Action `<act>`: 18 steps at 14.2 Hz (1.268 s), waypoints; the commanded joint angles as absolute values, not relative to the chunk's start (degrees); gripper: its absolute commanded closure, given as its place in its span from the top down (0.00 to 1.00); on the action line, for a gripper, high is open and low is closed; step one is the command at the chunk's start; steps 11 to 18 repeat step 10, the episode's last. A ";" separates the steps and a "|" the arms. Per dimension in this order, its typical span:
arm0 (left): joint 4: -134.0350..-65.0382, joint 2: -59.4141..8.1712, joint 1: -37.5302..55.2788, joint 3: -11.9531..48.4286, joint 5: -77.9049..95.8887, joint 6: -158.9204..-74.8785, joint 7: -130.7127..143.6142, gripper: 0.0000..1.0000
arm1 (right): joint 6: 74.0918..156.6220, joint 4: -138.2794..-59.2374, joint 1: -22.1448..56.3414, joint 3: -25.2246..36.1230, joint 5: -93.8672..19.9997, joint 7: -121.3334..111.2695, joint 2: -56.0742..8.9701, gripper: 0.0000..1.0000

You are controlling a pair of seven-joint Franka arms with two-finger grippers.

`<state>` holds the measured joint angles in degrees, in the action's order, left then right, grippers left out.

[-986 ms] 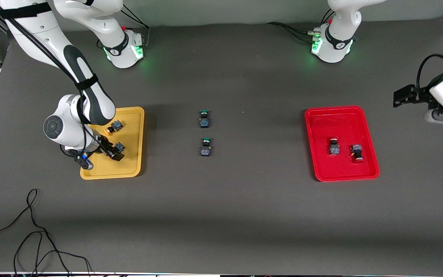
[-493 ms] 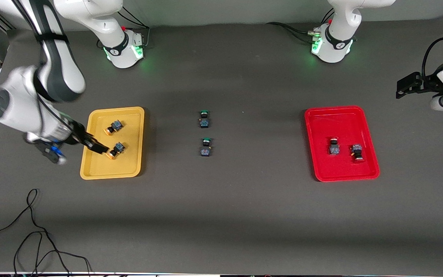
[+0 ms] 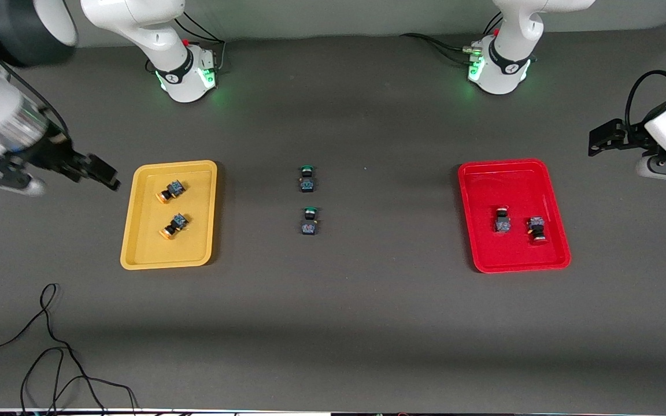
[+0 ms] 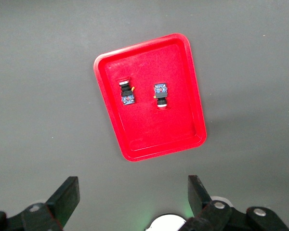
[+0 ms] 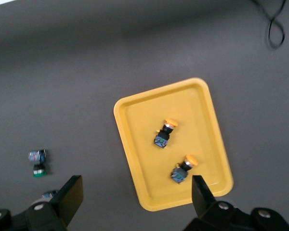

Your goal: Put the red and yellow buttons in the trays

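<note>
The yellow tray [image 3: 169, 215] lies on the dark tabletop [image 3: 367, 300] toward the right arm's end, and both yellow-capped buttons rest inside it — one [image 3: 170, 190] farther from the front camera, the other [image 3: 173, 225] nearer, a little apart, each lying on its side with its cap pointing toward the tray's outer long rim. The red tray [image 3: 512, 215] lies toward the left arm's end and holds the two red-capped buttons side by side, one [image 3: 502, 220] toward the tray's middle, the other [image 3: 536, 227] just beside it toward the outer rim; they do not touch. Between the trays, well apart from both, two green-capped buttons sit on the bare tabletop, one [image 3: 306, 178] farther from the camera and one [image 3: 309, 221] nearer. The right pincer [image 3: 93, 170] hangs in the air over the tabletop just outside the yellow tray's rim, fingers spread wide and empty — its wrist view looks down on the whole tray between them. The left pincer [image 3: 602, 140] hovers high over the tabletop's edge at the left arm's end, outside the red tray, fingers likewise wide apart and holding nothing. A loose black cable [image 3: 50, 352] curls on the tabletop near the front camera.
</note>
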<state>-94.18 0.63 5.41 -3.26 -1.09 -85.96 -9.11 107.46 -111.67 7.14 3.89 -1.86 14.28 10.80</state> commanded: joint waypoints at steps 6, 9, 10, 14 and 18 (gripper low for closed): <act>-94.39 1.32 3.34 0.09 -1.06 -87.89 -1.61 1.00 | 95.54 -105.73 6.06 3.69 -0.88 5.19 11.69 1.00; -94.48 1.58 2.99 0.09 -0.79 -87.98 -0.53 1.00 | 95.54 -105.73 6.15 3.69 -0.79 4.49 11.16 1.00; -94.48 1.58 2.99 0.09 -0.70 -87.89 -0.53 1.00 | 95.54 -105.73 6.15 3.78 -0.79 4.13 11.16 1.00; -94.48 1.58 2.99 0.09 -0.70 -87.89 -0.53 1.00 | 95.54 -105.73 6.15 3.78 -0.79 4.13 11.16 1.00; -94.48 1.58 2.99 0.09 -0.70 -87.89 -0.53 1.00 | 95.54 -105.73 6.15 3.78 -0.79 4.13 11.16 1.00</act>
